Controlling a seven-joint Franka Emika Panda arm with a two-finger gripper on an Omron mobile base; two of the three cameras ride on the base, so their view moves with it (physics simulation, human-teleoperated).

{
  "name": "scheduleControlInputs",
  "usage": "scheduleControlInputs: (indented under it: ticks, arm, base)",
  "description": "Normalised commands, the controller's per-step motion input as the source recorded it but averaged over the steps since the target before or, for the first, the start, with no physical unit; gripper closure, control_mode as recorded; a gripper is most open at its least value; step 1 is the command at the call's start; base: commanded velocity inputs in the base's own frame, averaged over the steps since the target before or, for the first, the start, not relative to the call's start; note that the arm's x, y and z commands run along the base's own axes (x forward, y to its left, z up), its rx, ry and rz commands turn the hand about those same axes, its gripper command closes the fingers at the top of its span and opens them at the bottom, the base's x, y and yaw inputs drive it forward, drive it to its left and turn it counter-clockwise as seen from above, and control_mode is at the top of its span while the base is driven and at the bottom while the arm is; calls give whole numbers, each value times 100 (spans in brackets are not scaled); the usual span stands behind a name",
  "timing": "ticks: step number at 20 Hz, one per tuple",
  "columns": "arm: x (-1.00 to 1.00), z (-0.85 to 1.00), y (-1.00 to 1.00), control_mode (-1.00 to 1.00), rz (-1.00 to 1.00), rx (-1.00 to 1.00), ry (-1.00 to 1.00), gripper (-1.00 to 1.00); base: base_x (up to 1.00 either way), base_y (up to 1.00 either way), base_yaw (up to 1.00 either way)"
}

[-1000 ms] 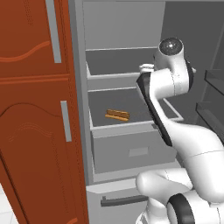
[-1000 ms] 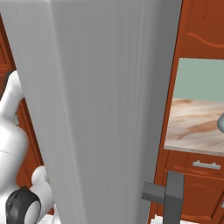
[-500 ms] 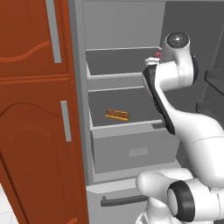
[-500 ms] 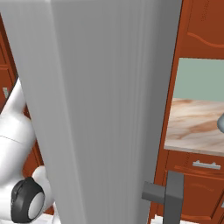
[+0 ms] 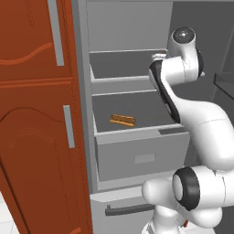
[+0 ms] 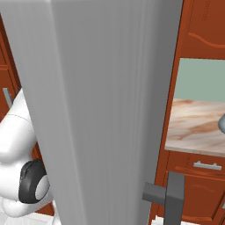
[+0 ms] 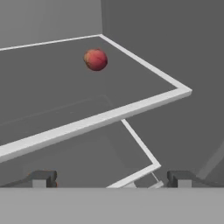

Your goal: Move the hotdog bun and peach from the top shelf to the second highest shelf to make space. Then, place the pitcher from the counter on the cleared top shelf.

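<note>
peach (image 7: 96, 59) alone on the top shelf (image 7: 100, 118), my tool (image 7: 111, 178) released and well short of it, hotdog bun (image 5: 122, 120) on the shelf below

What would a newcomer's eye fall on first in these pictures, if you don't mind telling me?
Probably the peach, a lone red-orange ball near the back of the top shelf in the hand view, with the open gripper facing it. Next, the hotdog bun on the second highest shelf, beside the white arm.
</note>
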Motion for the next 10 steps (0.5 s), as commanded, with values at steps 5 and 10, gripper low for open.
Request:
scheduleControlInputs:
  ticks: [5,10]
  arm:
    - [58,0,-7,-100,0,-1,0,-100]
    - [64,0,-19,-100,0,0,0,-100]
  base:
    - [0,0,0]
    - [0,0,0]
